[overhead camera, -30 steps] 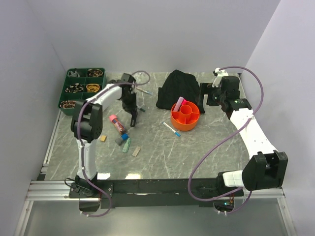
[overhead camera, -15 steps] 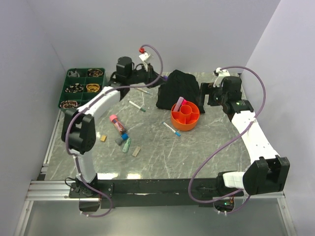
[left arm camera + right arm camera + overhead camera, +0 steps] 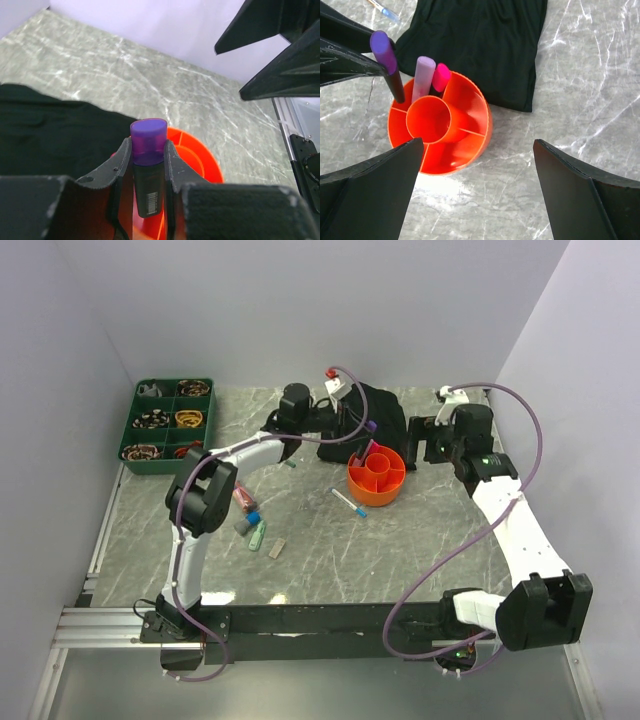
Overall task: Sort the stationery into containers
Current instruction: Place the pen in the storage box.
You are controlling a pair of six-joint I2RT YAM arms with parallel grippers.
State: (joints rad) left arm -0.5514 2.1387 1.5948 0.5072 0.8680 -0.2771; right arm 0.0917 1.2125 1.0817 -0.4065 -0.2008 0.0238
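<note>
Left fingers [image 3: 119,167] clamp purple marker [image 3: 148,145] at orange tub [image 3: 200,160], tip unclear, right fingers [image 3: 580,200] apart

A: How much of the orange tub [image 3: 200,160] can you see behind the left tool [image 3: 147,146]?
B: Only a bit. The tool's fingers [image 3: 121,160] and the purple marker [image 3: 148,150] between them hide the rest. The black cloth [image 3: 50,125] beside the tool is half hidden too.
A: And the right tool [image 3: 477,145]?
B: Its fingers run off the bottom edge. A pen [image 3: 384,10] far ahead of it is cut off at the top.
A: What's inside the green tray [image 3: 170,406]?
B: Too small to tell.
</note>
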